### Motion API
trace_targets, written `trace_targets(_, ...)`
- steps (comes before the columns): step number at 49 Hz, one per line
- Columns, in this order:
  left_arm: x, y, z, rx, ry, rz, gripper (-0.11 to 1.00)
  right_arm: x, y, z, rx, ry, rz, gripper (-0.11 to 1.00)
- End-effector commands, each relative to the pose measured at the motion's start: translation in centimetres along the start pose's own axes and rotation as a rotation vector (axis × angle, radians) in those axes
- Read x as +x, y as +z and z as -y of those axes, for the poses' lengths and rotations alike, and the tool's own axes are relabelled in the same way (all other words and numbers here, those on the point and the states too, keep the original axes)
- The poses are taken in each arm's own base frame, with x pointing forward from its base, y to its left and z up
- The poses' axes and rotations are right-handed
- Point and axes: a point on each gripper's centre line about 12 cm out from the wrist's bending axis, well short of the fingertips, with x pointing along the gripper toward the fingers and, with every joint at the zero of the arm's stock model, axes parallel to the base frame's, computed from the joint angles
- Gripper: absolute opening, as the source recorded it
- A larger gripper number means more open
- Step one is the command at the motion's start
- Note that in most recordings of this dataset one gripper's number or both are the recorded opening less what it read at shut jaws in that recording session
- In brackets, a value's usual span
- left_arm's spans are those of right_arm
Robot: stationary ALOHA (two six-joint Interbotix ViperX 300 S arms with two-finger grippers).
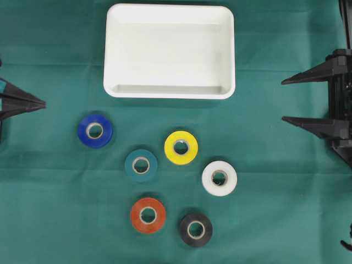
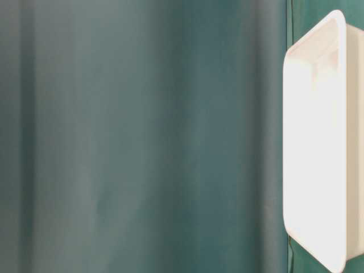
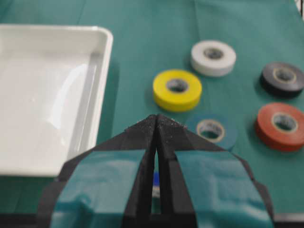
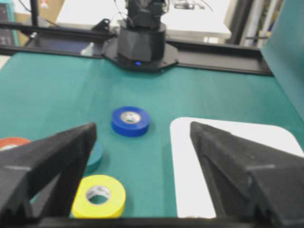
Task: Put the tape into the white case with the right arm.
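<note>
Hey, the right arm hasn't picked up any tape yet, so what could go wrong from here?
The rolls lie close together: closing on the yellow roll might nudge the teal roll or white roll beside it. The open right gripper waits at the table's right edge, so the blue roll means a long reach across the other rolls. The white case has a raised rim; a low carry might clip it.

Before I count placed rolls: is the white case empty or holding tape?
Empty. The white case shows only bare white floor in the overhead view, and all six tape rolls lie on the green cloth outside it.
</note>
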Motion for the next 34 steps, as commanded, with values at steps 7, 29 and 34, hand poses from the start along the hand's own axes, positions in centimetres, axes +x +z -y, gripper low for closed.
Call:
trace_targets(7, -0.9, -1.2, 0.0, 0.001, -0.004, -0.048, 0.01, 0.4, 0.3, 0.0, 0.002, -0.004, -0.049, 0.54)
trace_targets(29, -0.9, -3.5, 0.0, -0.001, -0.003, -0.123, 0.01, 0.3, -1.5, 0.1, 0.002, -0.02, -0.326, 0.54)
trace_targets(34, -0.9, -3.5, 0.0, -0.001, -0.003, -0.12, 0.01, 0.2, -1.9, 0.2, 0.002, -0.022, -0.349, 0.54)
